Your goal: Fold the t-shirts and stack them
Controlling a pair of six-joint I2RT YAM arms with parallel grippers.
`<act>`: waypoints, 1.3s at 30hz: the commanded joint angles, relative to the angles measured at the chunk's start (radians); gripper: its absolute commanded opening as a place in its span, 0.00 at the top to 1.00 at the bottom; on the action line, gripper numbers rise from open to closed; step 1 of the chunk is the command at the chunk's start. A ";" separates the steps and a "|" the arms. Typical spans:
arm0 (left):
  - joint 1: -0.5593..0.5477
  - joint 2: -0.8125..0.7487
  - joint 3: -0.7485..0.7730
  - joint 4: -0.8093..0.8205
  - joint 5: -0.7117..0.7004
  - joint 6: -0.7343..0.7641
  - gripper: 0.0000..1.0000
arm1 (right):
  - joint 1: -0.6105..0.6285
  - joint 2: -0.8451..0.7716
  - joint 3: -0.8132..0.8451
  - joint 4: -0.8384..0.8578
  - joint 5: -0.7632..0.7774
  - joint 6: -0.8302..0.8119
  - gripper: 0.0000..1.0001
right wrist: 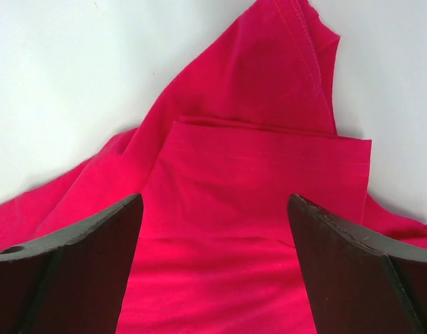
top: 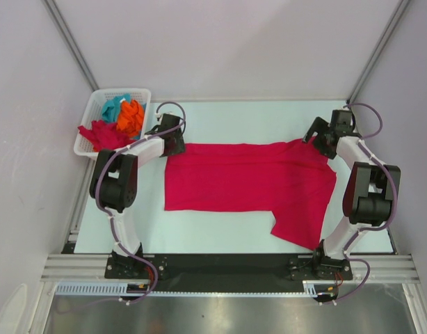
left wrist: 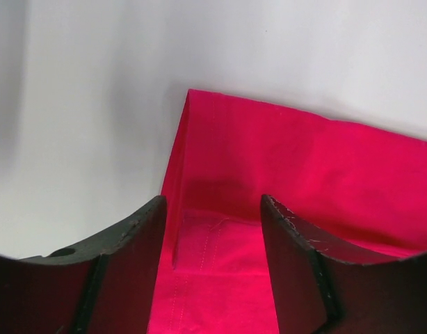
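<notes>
Top view: crimson t-shirt [top: 248, 184] lay flat on the bench [top: 220, 118], folding seemingly just begun, nothing stacked; more t-shirts [top: 132, 117] sat in the basket [top: 123, 91]. Left wrist: left pincer [left wrist: 213, 209] spread over a shirt corner, gripping nothing. Right wrist: right pincer [right wrist: 213, 202] spread wide above a folded edge.

My left arm [top: 119, 182] folds at the elbow and reaches forward, and my left end effector [top: 170, 133] at its tip stands with jaws parted partway. My right arm [top: 370, 189] mirrors it, my right end effector [top: 318, 136] spread wider.
</notes>
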State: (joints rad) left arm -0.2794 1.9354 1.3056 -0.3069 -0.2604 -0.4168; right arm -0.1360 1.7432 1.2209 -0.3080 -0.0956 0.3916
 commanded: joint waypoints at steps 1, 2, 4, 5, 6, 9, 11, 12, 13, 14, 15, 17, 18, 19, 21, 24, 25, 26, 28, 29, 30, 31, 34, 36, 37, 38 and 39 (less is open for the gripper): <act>-0.004 -0.003 0.003 0.003 -0.013 0.007 0.40 | -0.001 -0.022 -0.011 0.012 0.002 0.001 0.09; -0.006 -0.003 0.001 0.008 -0.004 0.009 0.42 | -0.001 -0.024 -0.012 0.010 0.004 0.000 0.09; -0.006 0.000 0.000 0.011 -0.002 0.009 0.48 | -0.002 -0.027 -0.012 0.009 0.007 -0.002 0.09; -0.006 0.002 -0.003 0.009 -0.003 0.007 0.51 | -0.004 -0.028 -0.012 0.006 0.007 -0.003 0.09; -0.006 0.002 -0.005 0.011 -0.005 0.010 0.52 | -0.005 -0.033 -0.014 0.007 0.008 -0.003 0.09; -0.006 -0.004 -0.015 0.009 -0.014 0.012 0.53 | -0.011 -0.034 -0.015 0.006 -0.007 -0.002 0.09; -0.006 -0.009 -0.020 0.003 -0.019 0.016 0.51 | -0.013 -0.037 -0.014 0.009 -0.023 0.003 0.09; -0.006 -0.010 -0.022 0.000 -0.029 0.015 0.50 | -0.011 -0.039 -0.014 0.009 -0.021 0.001 0.09; -0.004 -0.013 -0.025 0.000 -0.030 0.016 0.50 | -0.011 -0.039 -0.015 0.007 -0.021 0.000 0.09; -0.004 -0.015 -0.031 -0.001 -0.033 0.016 0.50 | -0.014 -0.040 -0.015 0.006 -0.020 0.000 0.09; -0.004 -0.018 -0.034 -0.001 -0.031 0.015 0.50 | -0.014 -0.039 -0.015 0.006 -0.018 -0.003 0.09; -0.006 -0.023 -0.037 0.002 -0.030 0.013 0.51 | -0.013 -0.039 -0.015 0.001 -0.024 -0.005 0.09; -0.004 -0.023 -0.037 0.005 -0.023 0.013 0.54 | -0.013 -0.039 -0.015 0.003 -0.029 -0.005 0.09; -0.006 -0.021 -0.037 0.008 -0.022 0.013 0.57 | -0.013 -0.039 -0.015 -0.002 -0.029 -0.005 0.09; -0.004 -0.019 -0.039 0.011 -0.011 0.009 0.67 | -0.013 -0.042 -0.017 -0.006 -0.018 -0.005 0.09; -0.006 -0.026 -0.051 0.020 -0.004 0.004 0.85 | -0.014 -0.051 -0.023 -0.016 -0.007 -0.004 0.09; -0.006 -0.032 -0.066 0.029 -0.002 0.003 0.90 | -0.014 -0.056 -0.026 -0.017 -0.003 -0.005 0.09; -0.006 -0.048 -0.075 0.037 -0.002 0.001 1.00 | -0.017 -0.065 -0.034 -0.017 0.002 -0.005 0.09; -0.006 -0.068 -0.097 0.046 -0.002 0.001 1.00 | -0.020 -0.074 -0.044 -0.022 0.013 0.000 0.09; -0.006 -0.079 -0.104 0.048 -0.005 0.004 1.00 | -0.022 -0.085 -0.047 -0.025 0.017 0.004 0.09; -0.006 -0.105 -0.112 0.048 -0.007 0.004 1.00 | -0.024 -0.091 -0.061 -0.028 0.022 0.006 0.09; -0.006 -0.121 -0.127 0.048 -0.008 0.007 1.00 | -0.027 -0.100 -0.069 -0.028 0.023 0.010 0.10; -0.006 -0.187 -0.172 0.055 -0.010 0.022 1.00 | -0.033 -0.131 -0.095 -0.036 0.040 0.013 0.10; -0.006 -0.234 -0.216 0.086 0.003 0.036 1.00 | -0.047 -0.158 -0.112 -0.048 0.057 0.019 0.10; -0.006 -0.246 -0.224 0.088 0.007 0.039 1.00 | -0.054 -0.169 -0.118 -0.052 0.063 0.024 0.10; -0.006 -0.254 -0.233 0.091 0.019 0.041 1.00 | -0.068 -0.183 -0.126 -0.059 0.079 0.035 0.10; -0.006 -0.271 -0.255 0.104 0.026 0.044 1.00 | -0.073 -0.207 -0.133 -0.065 0.091 0.044 0.10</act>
State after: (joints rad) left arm -0.2794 1.7546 1.0973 -0.2611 -0.2569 -0.4049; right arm -0.1757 1.6287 1.1095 -0.3462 -0.0650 0.4000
